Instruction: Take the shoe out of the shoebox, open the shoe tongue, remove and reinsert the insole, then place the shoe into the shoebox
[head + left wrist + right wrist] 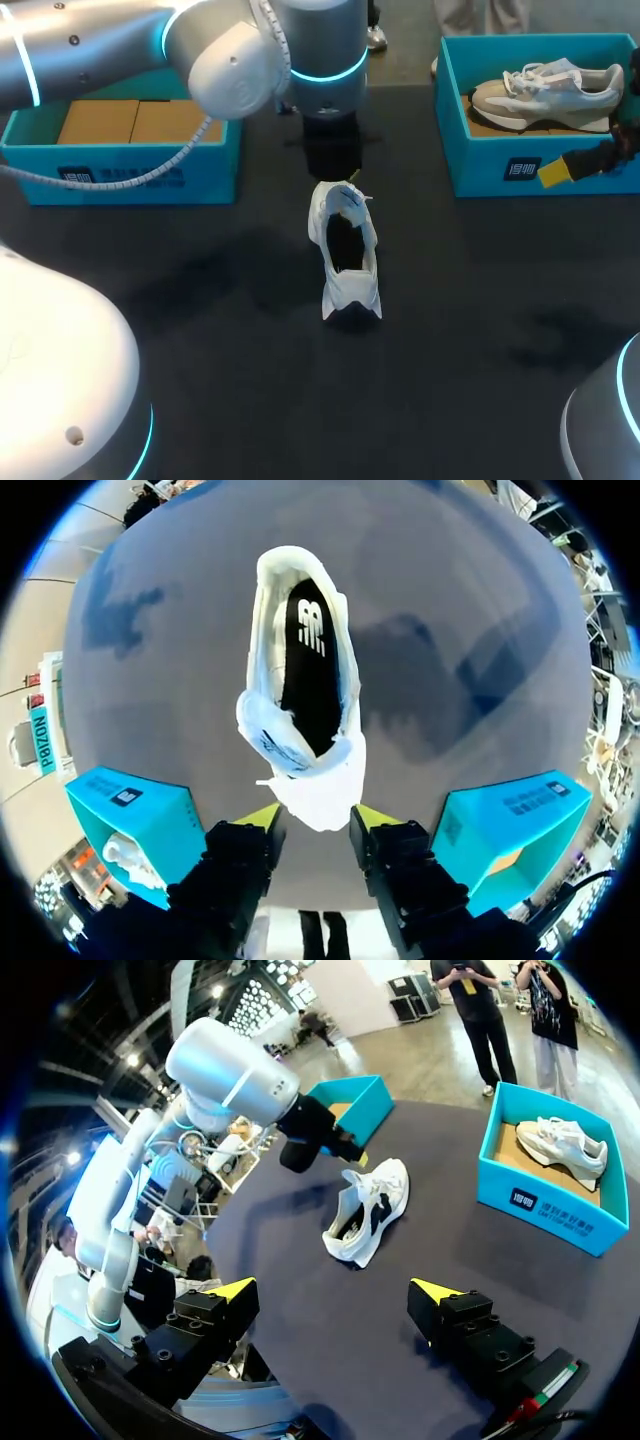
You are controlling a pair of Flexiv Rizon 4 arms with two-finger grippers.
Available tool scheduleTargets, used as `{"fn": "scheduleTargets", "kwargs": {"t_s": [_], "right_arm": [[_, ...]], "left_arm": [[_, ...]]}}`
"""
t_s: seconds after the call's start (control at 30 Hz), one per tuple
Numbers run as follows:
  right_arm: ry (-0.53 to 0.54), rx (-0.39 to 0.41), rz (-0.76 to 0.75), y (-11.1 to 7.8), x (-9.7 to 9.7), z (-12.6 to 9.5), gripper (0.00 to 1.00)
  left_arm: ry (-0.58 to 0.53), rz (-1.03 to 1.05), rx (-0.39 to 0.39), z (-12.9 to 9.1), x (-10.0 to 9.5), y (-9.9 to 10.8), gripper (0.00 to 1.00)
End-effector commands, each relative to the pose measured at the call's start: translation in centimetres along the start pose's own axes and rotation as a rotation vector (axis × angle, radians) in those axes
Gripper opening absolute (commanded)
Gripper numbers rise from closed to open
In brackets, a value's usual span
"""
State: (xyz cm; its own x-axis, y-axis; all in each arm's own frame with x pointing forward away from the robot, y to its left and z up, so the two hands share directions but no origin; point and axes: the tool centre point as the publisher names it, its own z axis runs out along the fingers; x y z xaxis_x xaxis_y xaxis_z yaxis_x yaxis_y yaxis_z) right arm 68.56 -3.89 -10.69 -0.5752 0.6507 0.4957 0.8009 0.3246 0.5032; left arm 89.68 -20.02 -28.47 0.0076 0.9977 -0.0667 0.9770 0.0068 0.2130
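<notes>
Both fingers of my left gripper point(315, 820) are closing, still empty, above the near end of the white low-top sneaker point(300, 765), its tongue already spread to bare the black insole point(310, 675) ahead; my right gripper point(335, 1295) hangs spread and empty, well apart.

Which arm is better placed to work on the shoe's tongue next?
Left: the left gripper hangs right at the shoe; the right gripper is well away, by the box with the other shoe.

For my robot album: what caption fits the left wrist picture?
Left gripper at one end of the white shoe, black insole showing, on the dark table.
</notes>
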Motion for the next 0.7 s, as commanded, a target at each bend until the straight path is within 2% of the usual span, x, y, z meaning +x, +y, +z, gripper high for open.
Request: {"fn": "scheduleTargets", "kwargs": {"t_s": [0.03, 0.27, 0.33, 0.53, 0.7], "right_arm": [[0.0, 0.005, 0.001, 0.2, -0.1, 0.1, 1.0], [0.0, 0.005, 0.001, 0.2, -0.1, 0.1, 1.0], [0.0, 0.005, 0.001, 0.2, -0.1, 0.1, 1.0], [0.0, 0.005, 0.001, 0.2, -0.1, 0.1, 1.0], [0.0, 0.005, 0.001, 0.2, -0.1, 0.1, 1.0]], "left_arm": [[0.011, 0.005, 0.011, 0.9, -0.6, 0.2, 0.42], [0.018, 0.024, 0.025, 1.3, -0.5, -0.4, 0.39], [0.019, 0.026, 0.027, 1.3, -0.4, -0.5, 0.32], [0.031, 0.039, 0.047, 1.8, -0.2, -1.8, 0.27], [0.034, 0.047, 0.063, 2.4, 0.1, -2.9, 0.27]]}}
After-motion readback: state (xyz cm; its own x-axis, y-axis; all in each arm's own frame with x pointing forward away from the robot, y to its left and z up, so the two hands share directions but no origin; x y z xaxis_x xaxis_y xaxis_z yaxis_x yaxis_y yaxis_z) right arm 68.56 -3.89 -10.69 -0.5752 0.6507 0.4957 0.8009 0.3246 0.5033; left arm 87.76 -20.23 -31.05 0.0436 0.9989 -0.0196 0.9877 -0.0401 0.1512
